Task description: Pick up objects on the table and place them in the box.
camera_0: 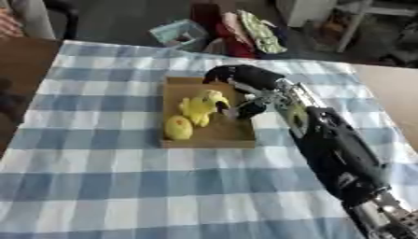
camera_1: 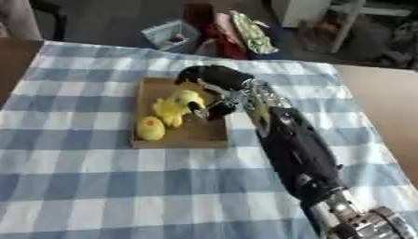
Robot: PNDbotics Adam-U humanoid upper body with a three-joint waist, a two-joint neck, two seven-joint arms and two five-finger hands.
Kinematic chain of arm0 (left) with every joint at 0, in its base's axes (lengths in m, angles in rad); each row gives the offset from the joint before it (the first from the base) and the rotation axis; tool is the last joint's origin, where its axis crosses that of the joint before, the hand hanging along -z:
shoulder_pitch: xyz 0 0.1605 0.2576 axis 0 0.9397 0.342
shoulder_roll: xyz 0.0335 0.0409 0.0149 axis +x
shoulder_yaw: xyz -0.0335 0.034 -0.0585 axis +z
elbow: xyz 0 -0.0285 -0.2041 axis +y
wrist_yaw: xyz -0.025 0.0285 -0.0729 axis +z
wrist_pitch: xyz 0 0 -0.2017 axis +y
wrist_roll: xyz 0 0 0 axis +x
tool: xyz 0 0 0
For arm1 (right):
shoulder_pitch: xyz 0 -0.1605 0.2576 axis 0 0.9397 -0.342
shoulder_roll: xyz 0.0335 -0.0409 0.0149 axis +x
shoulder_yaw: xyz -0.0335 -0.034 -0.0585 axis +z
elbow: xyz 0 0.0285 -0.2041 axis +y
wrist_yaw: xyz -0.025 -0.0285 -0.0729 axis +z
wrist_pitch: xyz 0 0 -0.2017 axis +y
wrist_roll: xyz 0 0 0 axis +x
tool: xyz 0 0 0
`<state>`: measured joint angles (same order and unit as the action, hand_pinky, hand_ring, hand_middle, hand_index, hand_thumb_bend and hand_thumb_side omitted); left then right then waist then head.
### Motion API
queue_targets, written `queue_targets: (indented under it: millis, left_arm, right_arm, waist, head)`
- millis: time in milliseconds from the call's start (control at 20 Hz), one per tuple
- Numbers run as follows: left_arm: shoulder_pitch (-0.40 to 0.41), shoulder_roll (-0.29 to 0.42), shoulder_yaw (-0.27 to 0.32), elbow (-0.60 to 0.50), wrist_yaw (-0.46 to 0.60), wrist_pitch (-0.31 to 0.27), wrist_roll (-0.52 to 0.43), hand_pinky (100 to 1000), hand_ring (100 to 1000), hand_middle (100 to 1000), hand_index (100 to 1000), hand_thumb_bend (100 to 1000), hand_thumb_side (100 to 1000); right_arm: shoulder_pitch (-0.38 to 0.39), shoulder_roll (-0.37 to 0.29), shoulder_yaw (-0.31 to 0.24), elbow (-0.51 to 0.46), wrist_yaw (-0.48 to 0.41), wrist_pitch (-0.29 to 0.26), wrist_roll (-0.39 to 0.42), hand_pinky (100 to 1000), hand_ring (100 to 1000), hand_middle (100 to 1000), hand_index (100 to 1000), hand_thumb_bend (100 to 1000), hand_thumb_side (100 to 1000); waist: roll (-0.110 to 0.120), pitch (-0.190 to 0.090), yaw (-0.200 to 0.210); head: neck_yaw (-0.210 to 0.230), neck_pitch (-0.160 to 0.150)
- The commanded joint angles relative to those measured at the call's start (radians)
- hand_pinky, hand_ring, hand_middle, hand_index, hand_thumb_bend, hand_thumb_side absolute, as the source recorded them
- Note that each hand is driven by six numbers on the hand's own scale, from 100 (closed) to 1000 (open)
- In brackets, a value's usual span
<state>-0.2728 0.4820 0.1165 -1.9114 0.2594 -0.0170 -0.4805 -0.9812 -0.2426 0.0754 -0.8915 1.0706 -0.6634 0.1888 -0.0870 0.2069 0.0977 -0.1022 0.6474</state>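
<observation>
A shallow cardboard box [camera_0: 214, 136] lies on the blue-and-white checked cloth, a little behind the table's middle. Two yellow things are in it: a rounded one with a reddish spot [camera_0: 178, 127] near the front left, and a lumpy yellow toy [camera_0: 202, 105] behind it. My right arm runs up from the lower right corner. My right hand [camera_0: 247, 78] hangs over the box's right rear part. Its fingers [camera_1: 214, 110] point down into the box, just right of the yellow toy, and I see nothing held between them. My left hand does not show.
The checked cloth [camera_0: 122, 186] covers most of the table; bare wood shows at the left [camera_0: 20, 60] and the right [camera_0: 392, 88]. Beyond the far edge stand a pale blue basket [camera_0: 181, 33] and a heap of coloured cloth [camera_0: 257, 30].
</observation>
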Motion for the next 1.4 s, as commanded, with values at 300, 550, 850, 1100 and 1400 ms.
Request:
queue_targets:
  millis: [300, 550, 850, 1100, 1400]
  left_arm:
    - [0.006, 0.013, 0.022, -0.006, -0.018, -0.008, -0.011, 849, 541, 528, 769, 176, 1000]
    - [0.025, 0.012, 0.032, -0.006, -0.019, -0.02, -0.017, 832, 540, 525, 758, 149, 1000]
    - [0.043, 0.009, 0.043, -0.013, 0.002, -0.025, 0.003, 802, 517, 501, 740, 100, 973]
    - [0.061, 0.006, 0.053, -0.015, 0.023, -0.037, 0.014, 786, 505, 490, 735, 100, 912]
    - [0.087, -0.006, 0.075, -0.008, 0.052, -0.051, 0.064, 773, 497, 484, 726, 100, 894]
  right_arm:
    - [0.024, -0.15, 0.028, -0.154, -0.191, -0.019, 0.027, 842, 876, 857, 930, 100, 150]
    - [0.113, -0.255, 0.026, -0.303, -0.437, -0.007, 0.033, 840, 867, 827, 921, 100, 100]
    - [0.271, -0.333, -0.029, -0.487, -0.746, 0.093, 0.014, 840, 847, 776, 903, 100, 149]
    - [0.395, -0.351, -0.083, -0.629, -0.962, 0.188, 0.013, 840, 838, 752, 894, 100, 334]
    - [0.499, -0.317, -0.149, -0.741, -1.103, 0.256, -0.002, 839, 832, 738, 889, 100, 511]
  waist:
    - [0.007, -0.02, -0.019]
    - [0.005, -0.018, -0.035]
    - [0.006, -0.013, -0.05]
    - [0.01, -0.01, -0.06]
    - [0.017, -0.007, -0.072]
  head:
    - [0.023, -0.013]
    - [0.04, -0.014]
    - [0.058, -0.017]
    - [0.07, -0.016]
    - [0.079, -0.012]
